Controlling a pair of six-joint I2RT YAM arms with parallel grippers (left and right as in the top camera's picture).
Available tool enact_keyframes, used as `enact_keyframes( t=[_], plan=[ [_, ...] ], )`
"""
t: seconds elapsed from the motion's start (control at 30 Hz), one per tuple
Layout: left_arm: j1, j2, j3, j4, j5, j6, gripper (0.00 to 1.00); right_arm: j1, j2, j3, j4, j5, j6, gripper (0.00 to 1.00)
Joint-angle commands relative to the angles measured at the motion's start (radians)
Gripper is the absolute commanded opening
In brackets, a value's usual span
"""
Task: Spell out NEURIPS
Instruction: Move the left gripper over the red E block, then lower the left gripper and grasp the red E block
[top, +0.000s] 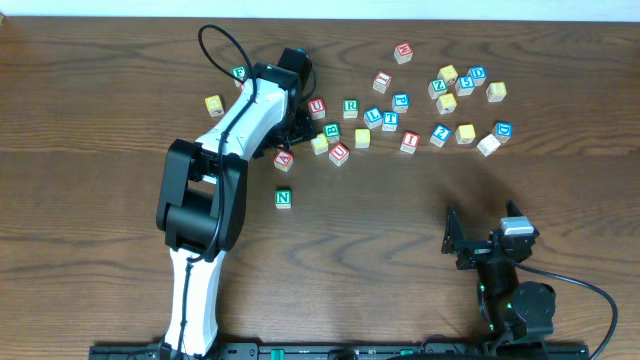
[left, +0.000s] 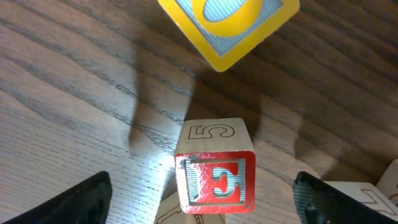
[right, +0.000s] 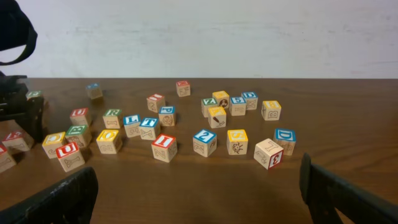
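Wide spread at the left tool (left: 202, 202), with nothing pinched: one dark finger (left: 81, 202) in the lower left corner of the wrist view, the other in the lower right corner. Between them, touching neither, the red-bordered E cube (left: 216, 180) at the bottom centre of the frame, upright on the wooden table (left: 62, 93), with an outlined 5 on its upper face. Just beyond it, at the top edge, a yellow-bordered cube (left: 227, 25), turned cornerwise, its letter cut off. Parts of pale cubes (left: 373, 199) along the bottom edge, beside the E and in the lower right corner. From overhead, the white left arm (top: 245, 125) extended to the upper middle of the frame, into the left end of the scattered cubes. Near its end, to the right, a red U (top: 317, 106) and a green R (top: 351, 107); further right, a red I (top: 409, 141). Below the group, alone, a green N (top: 284, 198). More lettered cubes (top: 465, 133) toward the upper right. Same wide spread at the right tool (right: 198, 186), empty too, at the lower right of the overhead frame, well apart from all cubes.
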Motion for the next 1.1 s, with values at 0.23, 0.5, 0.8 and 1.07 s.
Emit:
enact_keyframes(
  t=[0.23,0.5,0.8,1.07],
  plan=[
    [0.001,0.014,-0.011,0.012,-0.024,0.005,0.54,0.005,-0.005,-0.001,-0.005,-0.002,0.009,0.99],
    [0.001,0.014,-0.011,0.015,-0.024,0.005,0.41,0.005,-0.005,-0.001,-0.005,-0.002,0.009,0.99],
    [0.001,0.014,-0.011,0.027,-0.024,0.036,0.34,0.005,-0.005,-0.001,-0.005,-0.002,0.009,0.99],
    [0.001,0.014,-0.011,0.028,-0.023,0.051,0.30,0.005,-0.005,-0.001,-0.005,-0.002,0.009,0.99]
  ],
)
